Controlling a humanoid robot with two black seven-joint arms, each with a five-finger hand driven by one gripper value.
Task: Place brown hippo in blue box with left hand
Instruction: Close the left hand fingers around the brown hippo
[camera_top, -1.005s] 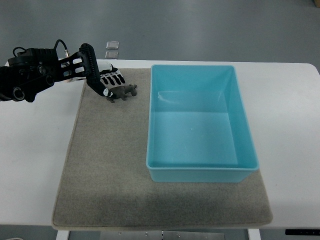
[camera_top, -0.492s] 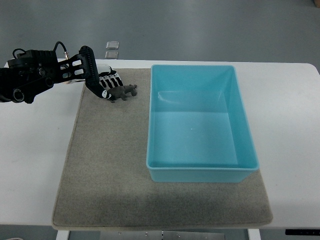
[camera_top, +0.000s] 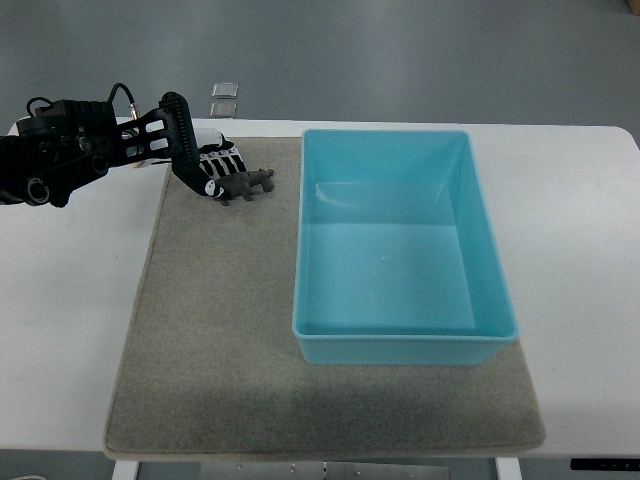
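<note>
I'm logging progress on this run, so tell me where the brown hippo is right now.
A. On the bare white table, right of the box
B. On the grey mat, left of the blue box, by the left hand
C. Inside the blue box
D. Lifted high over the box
B: the brown hippo lies on the grey mat at the left hand, left of the blue box, which holds nothing.

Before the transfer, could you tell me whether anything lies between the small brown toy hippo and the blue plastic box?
Nothing visible does: only bare grey felt mat separates the small brown toy hippo from the blue plastic box.
</note>
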